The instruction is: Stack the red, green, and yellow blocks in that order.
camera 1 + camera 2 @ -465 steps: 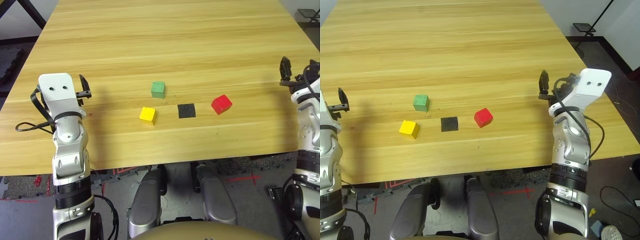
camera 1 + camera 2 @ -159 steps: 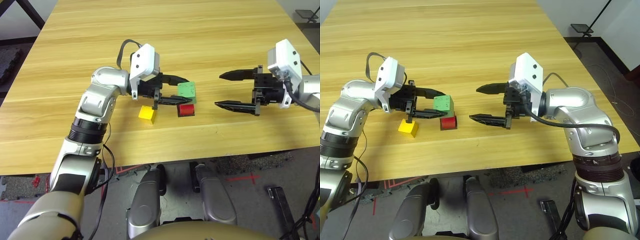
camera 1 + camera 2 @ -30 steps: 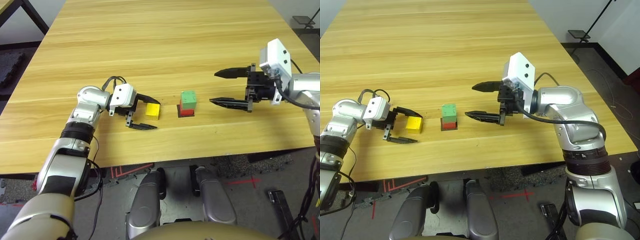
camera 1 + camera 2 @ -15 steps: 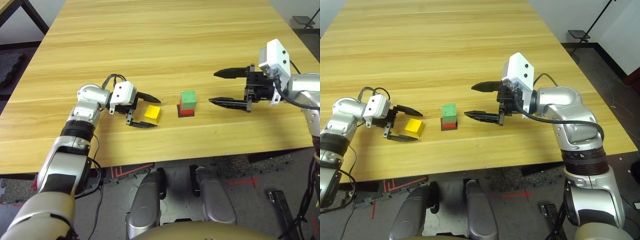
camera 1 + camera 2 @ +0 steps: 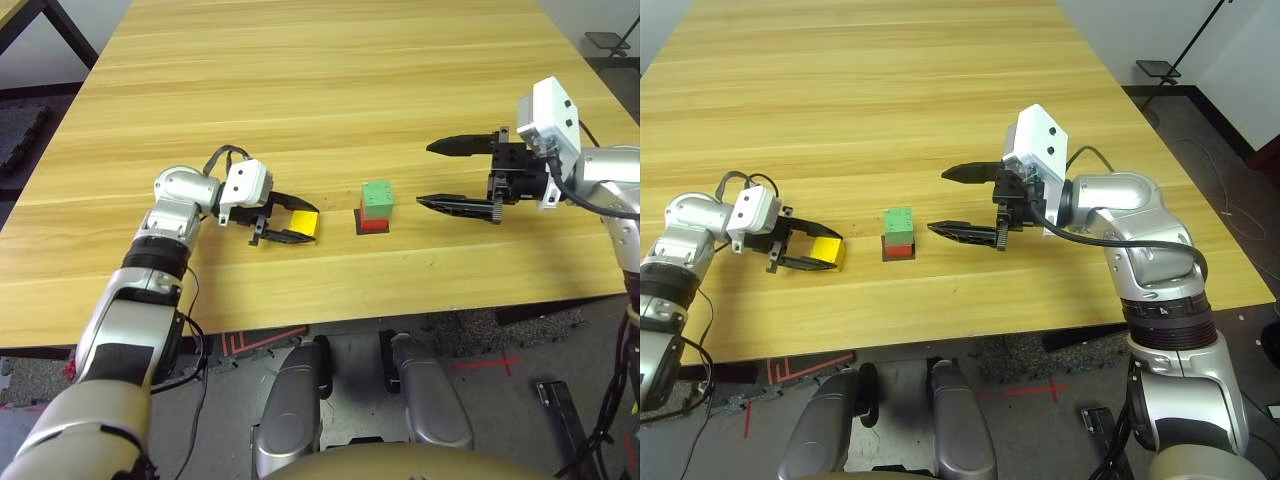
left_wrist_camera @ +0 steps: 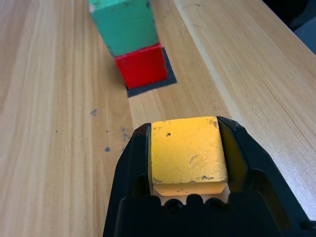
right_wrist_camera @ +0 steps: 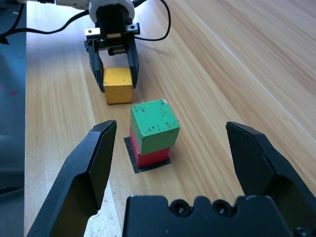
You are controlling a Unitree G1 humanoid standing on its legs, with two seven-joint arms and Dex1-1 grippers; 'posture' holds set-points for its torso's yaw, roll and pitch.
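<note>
Left hand [image 5: 297,225], open a second ago, now clenched on yellow block [image 5: 304,226]; right hand [image 5: 430,175] unchanged, spread wide.

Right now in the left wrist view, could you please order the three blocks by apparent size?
1. Yellow block, largest, though it sits nearest the camera.
2. Green block, cut off by the picture edge.
3. Red block, close to green; unsure.

A green block [image 5: 377,196] tops a red block [image 5: 373,221] on a black patch [image 6: 148,89]; the yellow block [image 5: 303,224] sits between black pincer fingers [image 5: 285,238] on the pale wood-grain desk [image 5: 330,90].
</note>
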